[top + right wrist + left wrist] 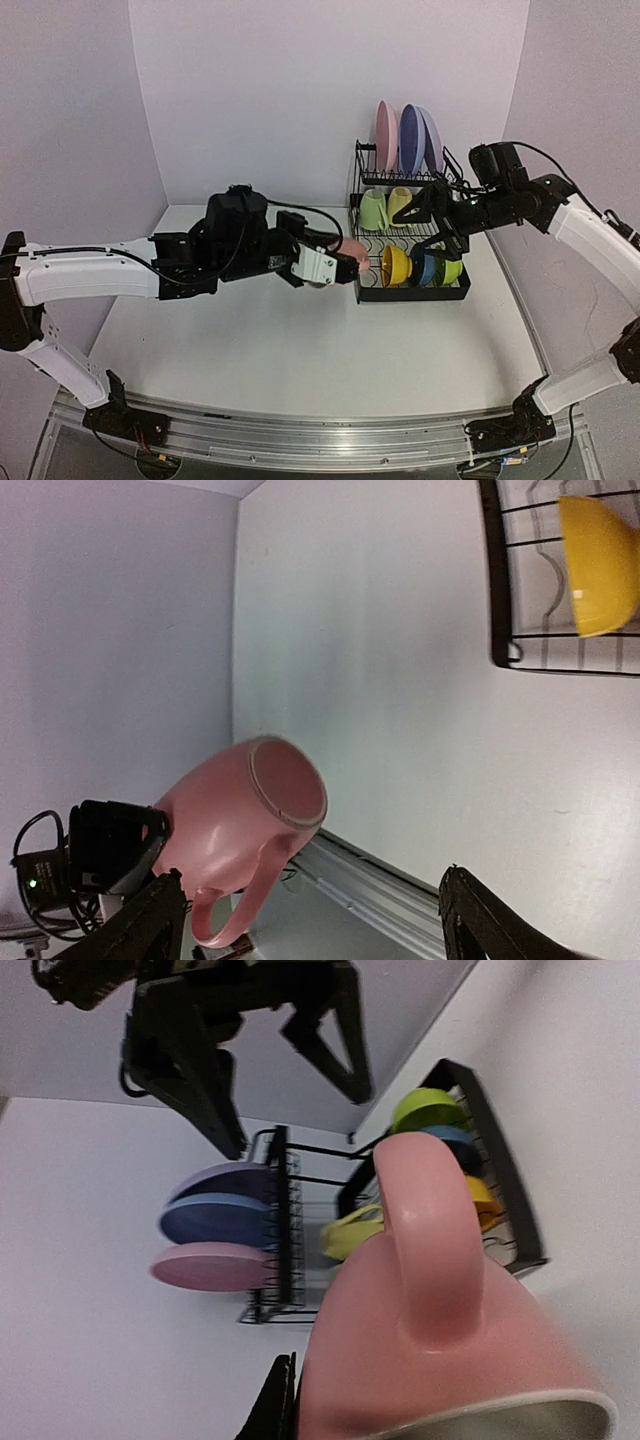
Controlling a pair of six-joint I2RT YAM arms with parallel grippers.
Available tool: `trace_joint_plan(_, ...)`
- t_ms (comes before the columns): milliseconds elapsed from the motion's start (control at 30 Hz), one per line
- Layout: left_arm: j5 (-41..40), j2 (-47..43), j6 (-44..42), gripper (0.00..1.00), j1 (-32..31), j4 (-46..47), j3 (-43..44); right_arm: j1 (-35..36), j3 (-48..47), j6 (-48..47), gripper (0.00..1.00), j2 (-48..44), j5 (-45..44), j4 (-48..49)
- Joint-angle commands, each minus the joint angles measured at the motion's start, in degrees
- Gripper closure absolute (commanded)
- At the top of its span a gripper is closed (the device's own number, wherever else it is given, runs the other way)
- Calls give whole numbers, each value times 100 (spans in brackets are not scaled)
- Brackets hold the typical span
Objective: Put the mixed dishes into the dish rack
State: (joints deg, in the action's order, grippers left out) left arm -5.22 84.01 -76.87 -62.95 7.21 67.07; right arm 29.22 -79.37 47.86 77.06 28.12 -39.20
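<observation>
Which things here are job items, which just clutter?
Job: pink ceramic mug; black wire dish rack; pink ceramic plate; blue ceramic plate; lilac ceramic plate; pale green ceramic mug; yellow ceramic mug; yellow ceramic bowl; blue ceramic bowl; green ceramic bowl.
Idle: white tabletop; aluminium rail.

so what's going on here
The left gripper holds the pink mug up beside the rack. The right gripper hangs open by the rack, holding nothing. Already racked: three plates on top, two mugs below them, three bowls in the bottom tray.
</observation>
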Motion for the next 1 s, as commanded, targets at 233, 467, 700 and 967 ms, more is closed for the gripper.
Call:
trace_joint_plan(233,845,194,-3050,100,521,3175,-98,440,-76,1534,25,151,893,2234)
trace_joint_plan(467,963,308,-3220,100,520,3377,-30,621,-88,1853,30,757,1074,2845)
trace_joint_plan(700,909,267,-3151,100,520,3338,-23,670,6,2071,41,931,1551,3631)
trace_joint_plan(967,748,333,-2907,100,564,3217,202,737,149,2126,56,990,2096,4204)
